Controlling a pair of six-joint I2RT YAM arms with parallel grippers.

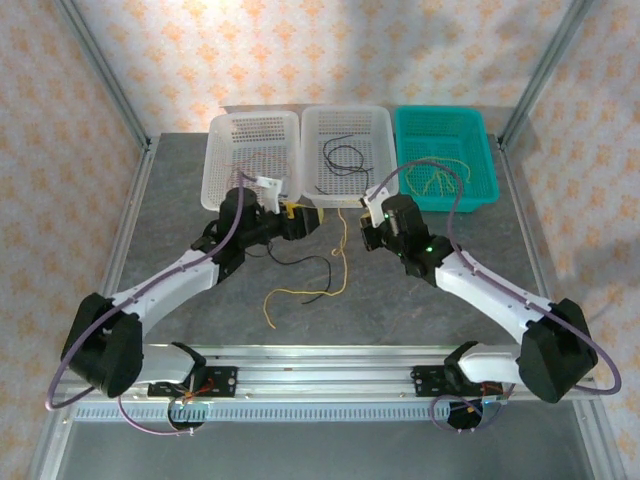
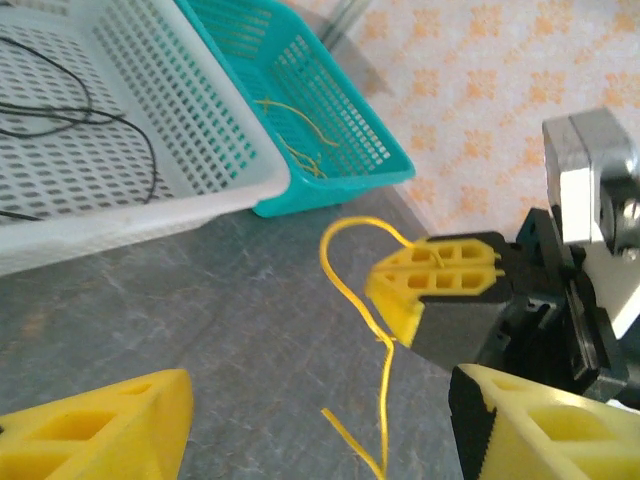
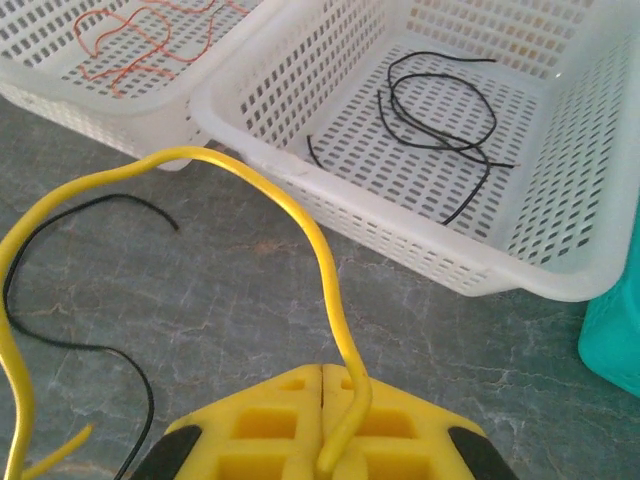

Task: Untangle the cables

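- Right gripper (image 3: 322, 385) is clamped shut on the yellow cable (image 3: 250, 170), which is lifted in a loop off the table (image 3: 250, 330) (probably to draw it clear of the black cable (image 1: 300, 259)).
- Left gripper (image 2: 322, 400) is held wide, empty, just beside that strand.
- Yellow cable: thin, springy, curled. Its tail is trailed over the table near the black one, before the white basket (image 3: 400, 250).

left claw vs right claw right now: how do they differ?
Left claw is open, jaws wide apart; right claw is shut, jaws pressed together. Left claw grips nothing; right claw pinches the yellow cable, which arches up out of it. Shared: both have yellow fingers and sit over the grey table.
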